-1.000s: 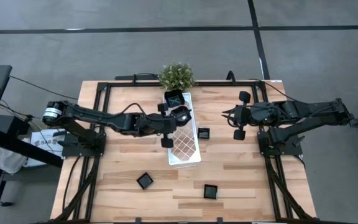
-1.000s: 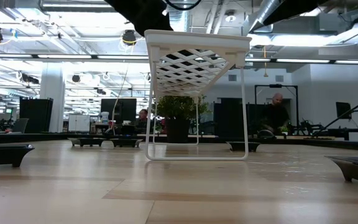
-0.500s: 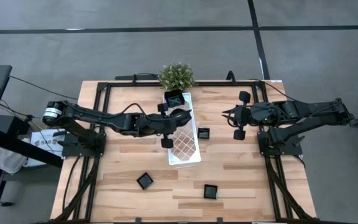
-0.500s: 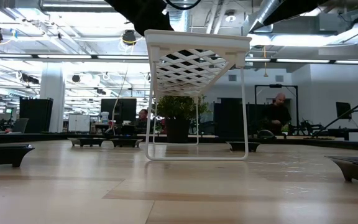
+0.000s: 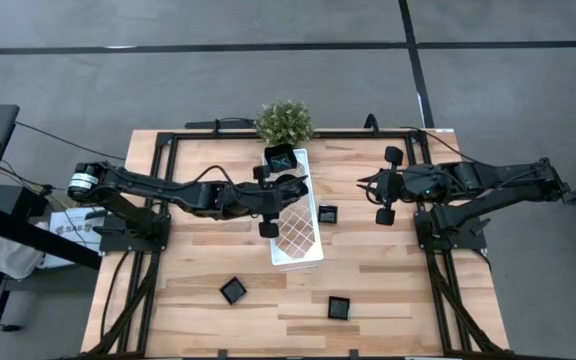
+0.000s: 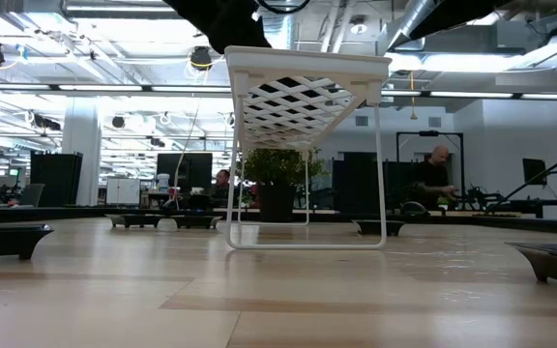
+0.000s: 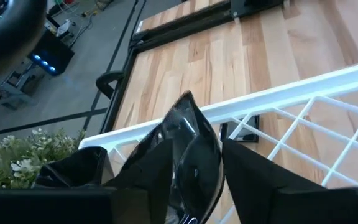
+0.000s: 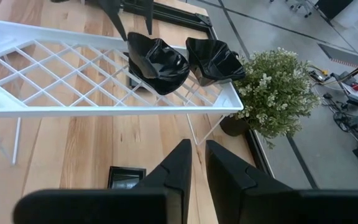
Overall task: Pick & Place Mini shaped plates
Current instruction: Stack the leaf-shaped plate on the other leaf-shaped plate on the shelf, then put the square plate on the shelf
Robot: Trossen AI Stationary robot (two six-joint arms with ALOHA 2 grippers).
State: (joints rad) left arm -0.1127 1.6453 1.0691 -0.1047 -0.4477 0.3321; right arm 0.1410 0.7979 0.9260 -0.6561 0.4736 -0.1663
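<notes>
Wooden table [image 5: 388, 280] in an open workshop hall, with a potted plant [image 5: 284, 121] at the far edge. White lattice tray [image 5: 298, 240] on legs at centre. Left gripper [image 5: 288, 185] over the tray's far end, fingers [image 7: 253, 177] spread either side of a wavy mini plate [image 8: 157, 62] resting on the lattice; second plate [image 8: 213, 59] just beside it. Five more plates on the table: [image 5: 328, 214], [image 5: 233, 290], [image 5: 339, 307]. Right gripper [image 8: 197, 146] beside the tray, raised, drawn nearly together, empty.

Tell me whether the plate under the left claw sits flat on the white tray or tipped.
Tipped. In the right wrist view the plate leans on edge on the white tray, between the left claw fingers, beside another plate.
</notes>
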